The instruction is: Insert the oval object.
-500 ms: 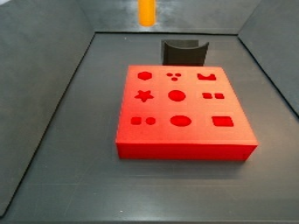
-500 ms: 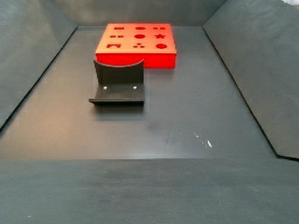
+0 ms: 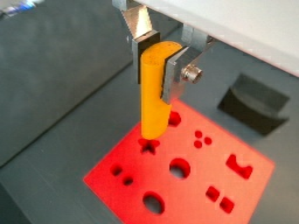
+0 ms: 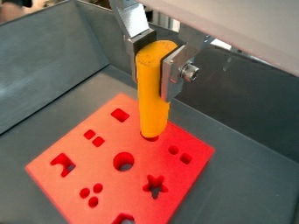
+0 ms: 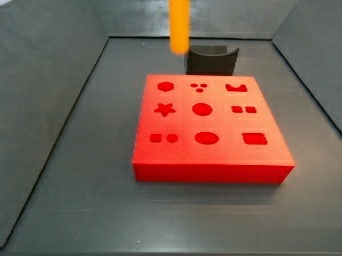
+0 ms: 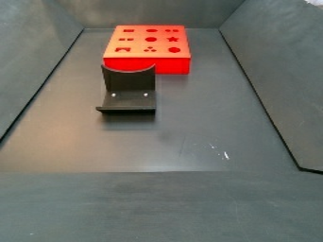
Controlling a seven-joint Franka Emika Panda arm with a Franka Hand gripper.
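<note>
Up above the red block [image 3: 176,162], the claw [image 3: 162,54] pinched the oval object [image 3: 155,92], which needed lining up straight over the oval hole [image 5: 206,138].

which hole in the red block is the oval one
The wide oval hole in the red block, middle of the row farthest from the fixture; the others are star, circles, squares.

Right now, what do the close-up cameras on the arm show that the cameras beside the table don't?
Only the wrist views show the gripper: its silver fingers are shut on the oval object, holding it upright above the red block.

Only the side views show the whole red block lying flat on the dark floor, and the full dark grey curved holder.

They share the red block and, in a side view, the oval object hanging over the block's far end.
</note>
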